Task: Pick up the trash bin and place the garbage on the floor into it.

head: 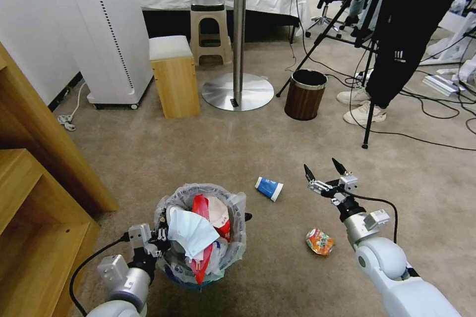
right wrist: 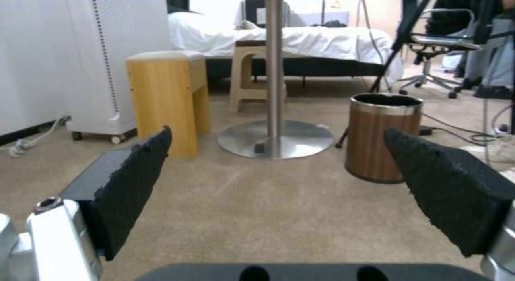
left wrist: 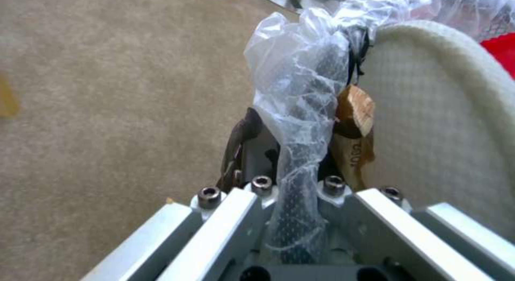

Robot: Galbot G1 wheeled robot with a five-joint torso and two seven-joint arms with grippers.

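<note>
1. Nearest me, my left gripper is clamped on the rim of the trash bin, jaws closed over mesh and plastic liner. The bin sits low at my left front, by the wooden shelf unit.
2. One bin, already packed: a light-blue mask, a red wrapper, a white slipper and a wooden stick against the rim.
3. To my right on the carpet, I count two loose pieces: one crushed orange can nearest my right arm, and one blue-white paper cup on its side between bin and right gripper.
4. My right gripper hangs above the carpet just beyond the can, jaws wide apart and empty.
5. I judge collecting is nearly finished. Next calls for lowering onto the can or cup, closing, then carrying it over the bin.
6. Farther off stands one brown wood-grain bin, near the round table's base; not mine to fill.
</note>
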